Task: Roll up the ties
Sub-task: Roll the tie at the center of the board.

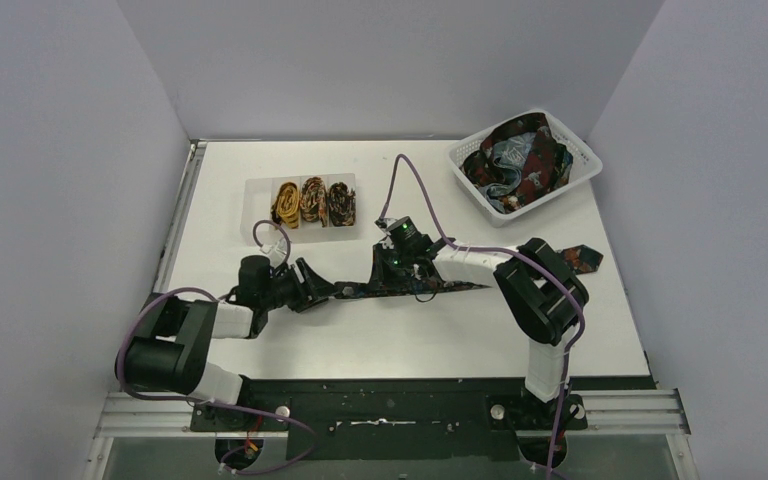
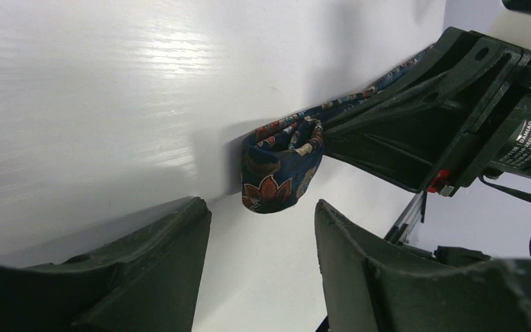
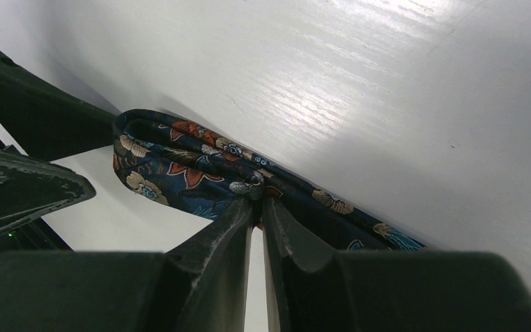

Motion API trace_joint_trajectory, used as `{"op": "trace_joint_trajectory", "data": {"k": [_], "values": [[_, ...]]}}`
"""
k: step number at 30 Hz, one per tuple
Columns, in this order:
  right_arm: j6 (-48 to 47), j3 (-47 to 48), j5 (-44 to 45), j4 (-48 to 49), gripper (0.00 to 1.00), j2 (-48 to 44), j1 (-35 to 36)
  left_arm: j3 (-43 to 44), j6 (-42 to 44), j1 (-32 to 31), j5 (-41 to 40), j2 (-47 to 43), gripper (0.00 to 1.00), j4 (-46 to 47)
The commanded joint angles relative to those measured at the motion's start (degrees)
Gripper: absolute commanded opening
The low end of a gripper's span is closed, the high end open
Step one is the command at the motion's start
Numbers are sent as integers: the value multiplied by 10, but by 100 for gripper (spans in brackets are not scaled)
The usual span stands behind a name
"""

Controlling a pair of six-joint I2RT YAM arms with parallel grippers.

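White table, tie pinched, basket overhead only

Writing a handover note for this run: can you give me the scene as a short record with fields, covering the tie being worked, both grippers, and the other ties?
tie in work: navy tie, flat across the table, left end folded into a loop
left gripper: open, facing the folded end, not gripping it
right gripper: shut on navy tie, partway along it
rolled ties: three coils side by side in a tray
basket: back right, holding loose ties
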Motion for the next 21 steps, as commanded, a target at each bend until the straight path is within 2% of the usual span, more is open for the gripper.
{"op": "trace_joint_trajectory", "data": {"k": [1,5,13,16,21], "values": [[-5,-14,16,-9,15,21,-3,8,27,2,43,45,52,39],[-4,-15,11,-7,15,23,-3,-14,-7,-1,31,86,46,116],[-5,-15,11,-9,14,22,-2,-27,-49,-7,46,195,43,259],[-6,-14,13,-11,14,21,-3,-37,-59,-7,44,208,42,291],[-7,-14,13,-14,14,21,-3,-37,-57,-7,37,203,38,285]]}}
